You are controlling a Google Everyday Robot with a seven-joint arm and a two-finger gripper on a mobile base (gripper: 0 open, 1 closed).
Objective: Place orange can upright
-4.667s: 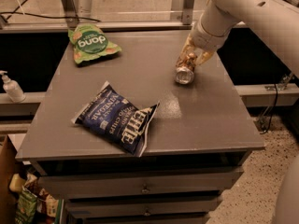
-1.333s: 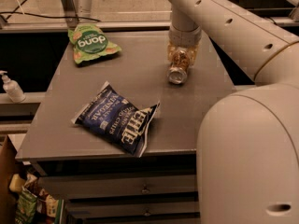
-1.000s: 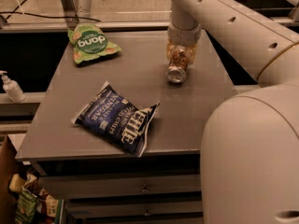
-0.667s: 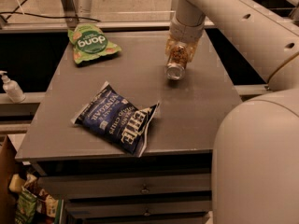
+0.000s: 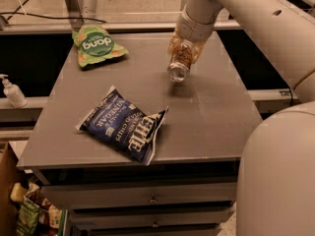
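Here, gripper (image 5: 182, 52) above table (image 5: 216, 114) clasping orange can (image 5: 179, 67), green "dang" bag (image 5: 96, 45)

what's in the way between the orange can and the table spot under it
Nothing visible. The gripper holds the orange can tilted over a bare patch of the table; the blue chip bag and green bag lie apart, toward the view's left.

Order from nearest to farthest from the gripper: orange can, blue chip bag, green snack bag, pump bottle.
1. orange can, in the gripper, back right.
2. blue chip bag, front centre, and green snack bag, back left: too close to call.
3. pump bottle, far left.
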